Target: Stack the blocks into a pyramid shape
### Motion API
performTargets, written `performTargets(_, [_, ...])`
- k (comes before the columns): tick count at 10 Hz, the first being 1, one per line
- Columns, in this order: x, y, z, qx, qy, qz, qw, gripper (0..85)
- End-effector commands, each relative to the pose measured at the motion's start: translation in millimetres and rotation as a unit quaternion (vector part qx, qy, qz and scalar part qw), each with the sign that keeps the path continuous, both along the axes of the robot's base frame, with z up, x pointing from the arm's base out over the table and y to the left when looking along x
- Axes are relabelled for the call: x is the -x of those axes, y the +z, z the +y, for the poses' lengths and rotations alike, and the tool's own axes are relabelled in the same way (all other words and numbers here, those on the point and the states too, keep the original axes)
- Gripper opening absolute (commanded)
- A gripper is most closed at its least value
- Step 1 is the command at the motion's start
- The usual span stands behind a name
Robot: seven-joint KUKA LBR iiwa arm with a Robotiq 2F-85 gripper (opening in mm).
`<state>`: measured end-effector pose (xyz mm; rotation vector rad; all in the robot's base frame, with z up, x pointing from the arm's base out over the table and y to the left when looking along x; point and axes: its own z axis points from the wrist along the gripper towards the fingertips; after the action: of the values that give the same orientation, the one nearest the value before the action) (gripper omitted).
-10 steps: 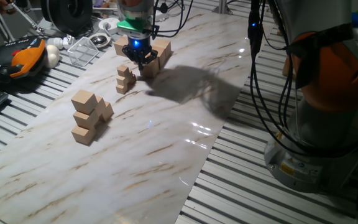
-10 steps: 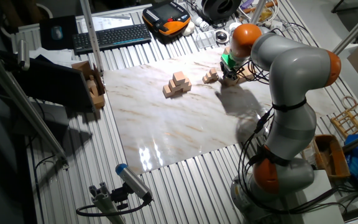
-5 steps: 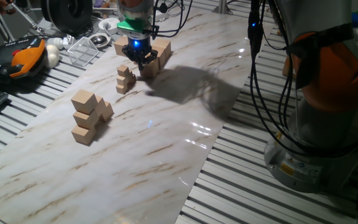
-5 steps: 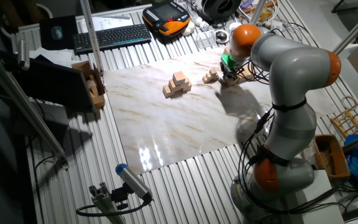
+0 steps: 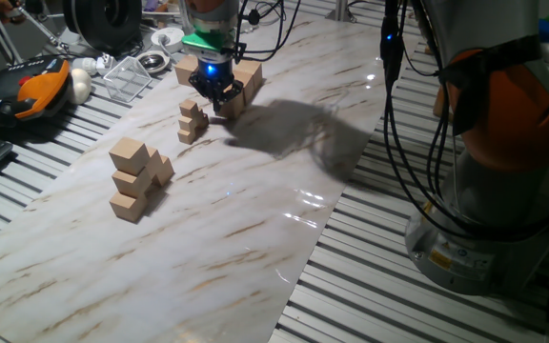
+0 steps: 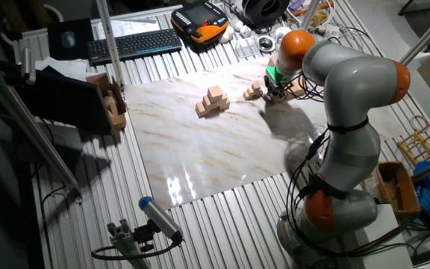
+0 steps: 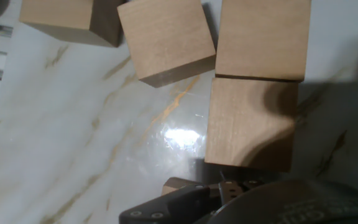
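Note:
A stepped pile of tan blocks (image 5: 133,176) stands on the marble sheet at the left, also seen as the pile (image 6: 213,101) in the other fixed view. Loose blocks (image 5: 246,76) lie at the far end, one of them (image 5: 232,103) right beside my gripper (image 5: 215,93). The gripper (image 6: 276,91) hangs low over this cluster. The hand view shows several blocks close below, the nearest block (image 7: 250,124) just ahead of the gripper (image 7: 197,193). A sliver of tan wood (image 7: 176,185) shows at the fingers; the jaw gap is hidden.
A heap of much smaller tan cubes (image 5: 192,122) sits between the pile and the gripper. An orange pendant (image 5: 36,90), a clear plastic container (image 5: 127,76) and a keyboard (image 6: 133,45) lie beyond the marble sheet (image 5: 255,219). The robot base (image 5: 503,143) fills the right.
The gripper has sunk slightly over the far cluster. The blocks and the pile have not moved.

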<state>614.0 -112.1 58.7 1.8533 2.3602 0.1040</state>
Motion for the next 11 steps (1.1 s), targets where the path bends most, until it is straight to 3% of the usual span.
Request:
performTargets(1, [-0.2, -0.1, -0.7, 0.001, 0.0, -0.001, 1.0, 0.0])
performTargets(3, [-0.8, 0.7, -2.4, 0.011, 0.0, -0.001, 0.9999, 0.0])
performTargets(11, [0.4, -0.5, -5.5, 0.02, 0.012, 0.003, 0.9997, 0.0])
